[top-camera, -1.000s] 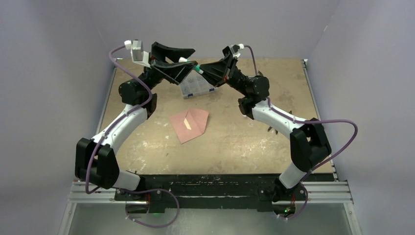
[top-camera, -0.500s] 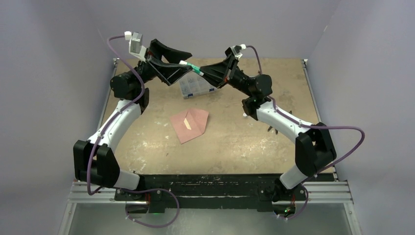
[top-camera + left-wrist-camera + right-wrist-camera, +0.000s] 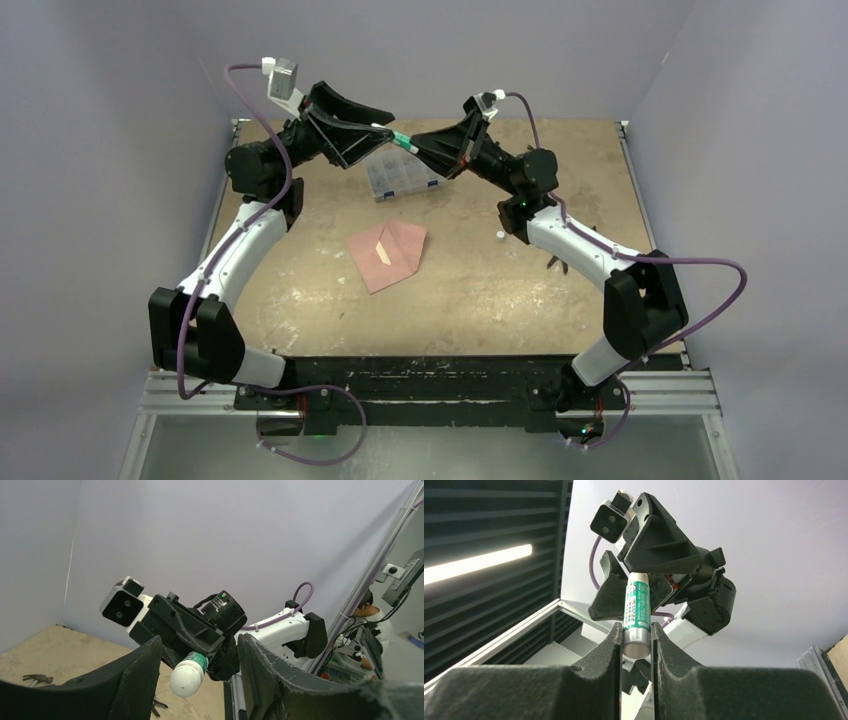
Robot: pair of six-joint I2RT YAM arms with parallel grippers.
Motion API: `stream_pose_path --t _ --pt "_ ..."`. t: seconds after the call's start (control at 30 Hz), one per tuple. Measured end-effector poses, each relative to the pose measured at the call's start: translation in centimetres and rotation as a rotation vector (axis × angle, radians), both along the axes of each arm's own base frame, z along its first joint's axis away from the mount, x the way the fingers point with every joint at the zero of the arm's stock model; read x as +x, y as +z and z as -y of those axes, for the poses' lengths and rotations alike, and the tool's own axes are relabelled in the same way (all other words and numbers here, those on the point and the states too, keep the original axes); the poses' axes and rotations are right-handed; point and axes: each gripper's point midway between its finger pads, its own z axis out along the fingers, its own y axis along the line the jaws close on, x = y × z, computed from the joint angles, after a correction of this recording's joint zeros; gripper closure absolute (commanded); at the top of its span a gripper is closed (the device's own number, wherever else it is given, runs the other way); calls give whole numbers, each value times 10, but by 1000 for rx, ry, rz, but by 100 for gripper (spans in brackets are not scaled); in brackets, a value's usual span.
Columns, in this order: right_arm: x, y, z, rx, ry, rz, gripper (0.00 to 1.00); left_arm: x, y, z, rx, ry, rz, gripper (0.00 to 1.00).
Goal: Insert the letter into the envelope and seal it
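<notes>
The salmon-pink envelope (image 3: pixel 400 258) lies flat mid-table. A pale strip of the letter (image 3: pixel 383 251) shows at its opening; the rest of the letter is hidden. Both grippers are raised over the far side of the table. My right gripper (image 3: pixel 428 150) (image 3: pixel 636 640) is shut on the silver base of a green-and-white glue stick (image 3: pixel 638 605) (image 3: pixel 400 140). My left gripper (image 3: pixel 368 132) (image 3: pixel 200 680) is open, its jaws on either side of the stick's white cap (image 3: pixel 186 678) without touching it.
A clear compartment box (image 3: pixel 400 180) stands on the table below the grippers, behind the envelope. A dark tool (image 3: pixel 553 262) lies at the right of the table, under the right arm. A small hammer (image 3: pixel 37 678) lies on the board.
Both grippers have turned a little, almost in place. The glue stick stays in the right gripper, with the left jaws around its cap.
</notes>
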Motion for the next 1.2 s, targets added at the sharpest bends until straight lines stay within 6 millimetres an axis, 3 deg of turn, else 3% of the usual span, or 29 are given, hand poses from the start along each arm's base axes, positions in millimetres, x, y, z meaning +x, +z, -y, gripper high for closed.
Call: stream_pose_path --t 0.33,0.53,0.63,0.77,0.87,1.0,1.2 --pt "0 1 1 3 1 5 96 3 -8 1 30 -5 -31 71" --pt "0 1 1 3 1 2 95 4 -10 1 39 -6 -38 100" --pt "0 1 1 1 2 4 85 3 -10 1 41 -7 -28 100" --pt "0 5 1 3 1 11 47 2 -7 0 31 1 -4 100" --pt "-2 14 2 17 -1 29 29 3 -2 -2 6 22 28 100" --pt "-3 24 2 35 -7 49 27 11 -1 -5 -47 82 44 100" --pt "4 27 -9 37 0 49 38 25 -14 4 -67 195 47 100"
